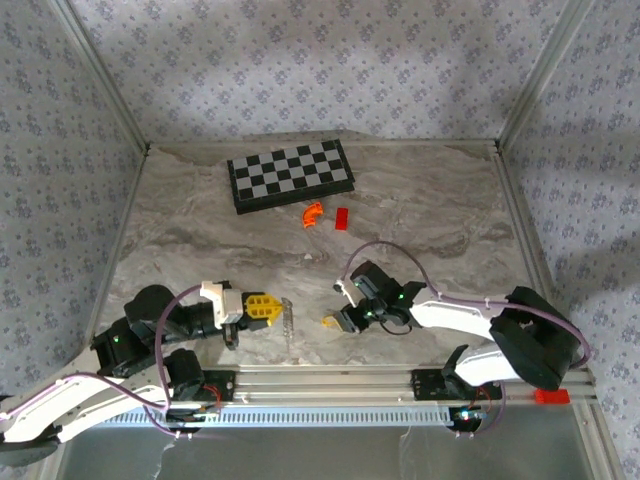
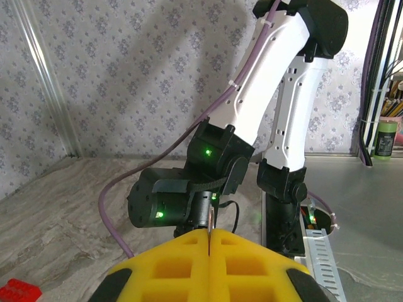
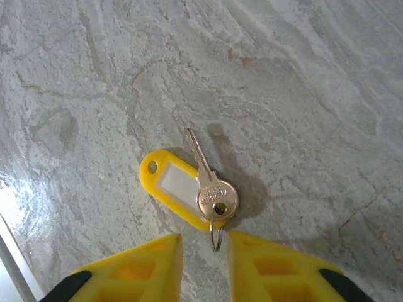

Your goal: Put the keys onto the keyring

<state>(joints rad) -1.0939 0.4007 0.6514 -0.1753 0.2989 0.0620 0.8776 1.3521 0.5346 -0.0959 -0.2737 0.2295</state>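
Just below the oval yellow plastic tag (image 3: 177,187), the right gripper (image 3: 204,244) is straddling a thin wire ring (image 3: 216,238), jaws narrowly apart; closing off-centre, it is probably risking flicking the flat silver metal key (image 3: 211,189) aside.

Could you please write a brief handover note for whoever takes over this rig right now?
Left gripper: shut on a thin silvery piece, probably a key.
Right gripper: open, low over the table, fingertips either side of the small ring.
Things: a silver key lies across the yellow tag. The ring appears to pass through the key's head.
Done: that key looks attached.
To do: if the left gripper's piece is a key, bring it to the ring and thread it on.
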